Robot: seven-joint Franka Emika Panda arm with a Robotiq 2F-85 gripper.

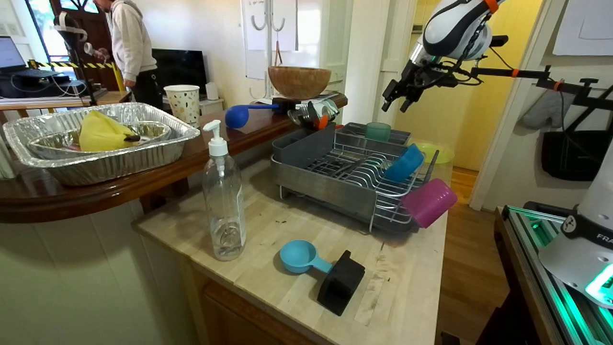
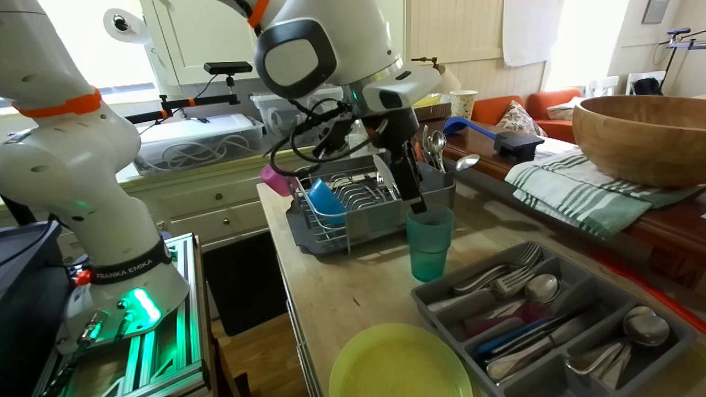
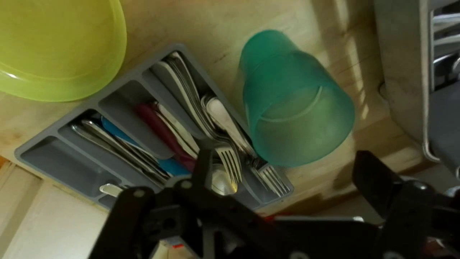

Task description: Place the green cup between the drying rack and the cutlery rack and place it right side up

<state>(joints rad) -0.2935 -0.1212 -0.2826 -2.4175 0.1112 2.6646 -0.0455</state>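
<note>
Right side up, the green cup [image 2: 430,242] stands on the counter with its wide mouth facing upward. On one side of it is the drying rack [image 1: 325,189], a grey wire dish rack; on the other lies the cutlery rack [image 2: 449,335], a grey divided tray. In the wrist view the green cup [image 3: 287,82] sits between the cutlery rack [image 3: 61,162] and the metal side of the drying rack [image 3: 402,72]. My gripper [image 1: 395,106] hangs in the air above the cup, apart from it. In the wrist view the gripper [image 3: 285,158] has its fingers wide apart, holding nothing.
A yellow plate [image 2: 400,364] lies beside the cutlery rack near the counter edge. The drying rack carries a blue cup [image 1: 404,163] and a magenta cup [image 1: 429,202]. A soap bottle [image 1: 225,211] and a blue scoop [image 1: 299,256] are farther along. A wooden bowl [image 2: 634,138] occupies the raised ledge.
</note>
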